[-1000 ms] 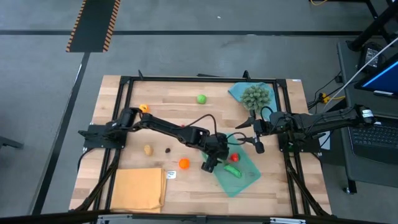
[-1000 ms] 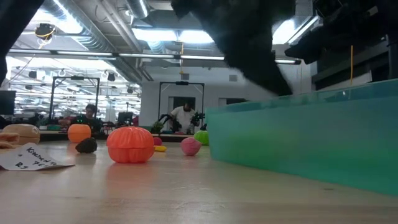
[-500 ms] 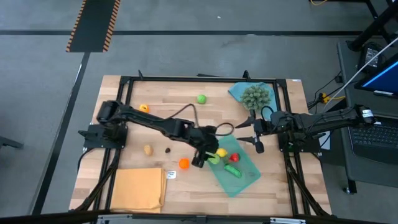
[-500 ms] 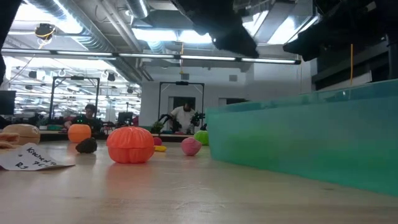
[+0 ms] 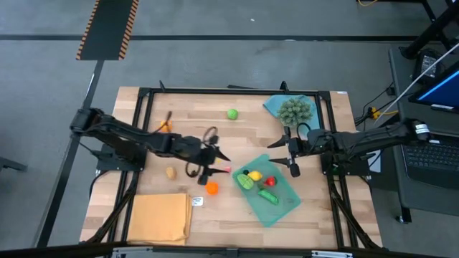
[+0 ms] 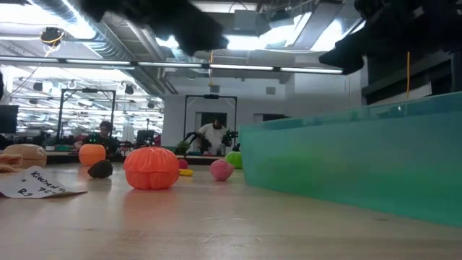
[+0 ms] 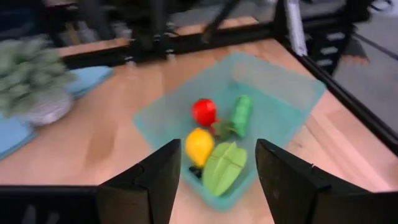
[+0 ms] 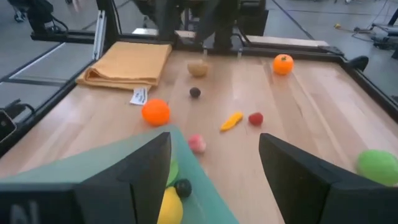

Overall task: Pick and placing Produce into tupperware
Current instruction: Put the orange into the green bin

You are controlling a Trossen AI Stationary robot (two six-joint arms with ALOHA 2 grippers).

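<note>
Our left gripper (image 5: 215,166), open and empty, probably needs the orange fruit (image 5: 212,188) beside it; the box (image 5: 287,201) holds five pieces; right gripper (image 5: 283,154) open near the table's right edge.

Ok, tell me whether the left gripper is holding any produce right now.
No. The left gripper has open fingers with nothing between them, looking at the tupperware.

Teal tupperware (image 5: 283,206), lying askew, holds yellow, red and green produce (image 5: 255,176). Other pieces lie scattered on the table beside it.
</note>
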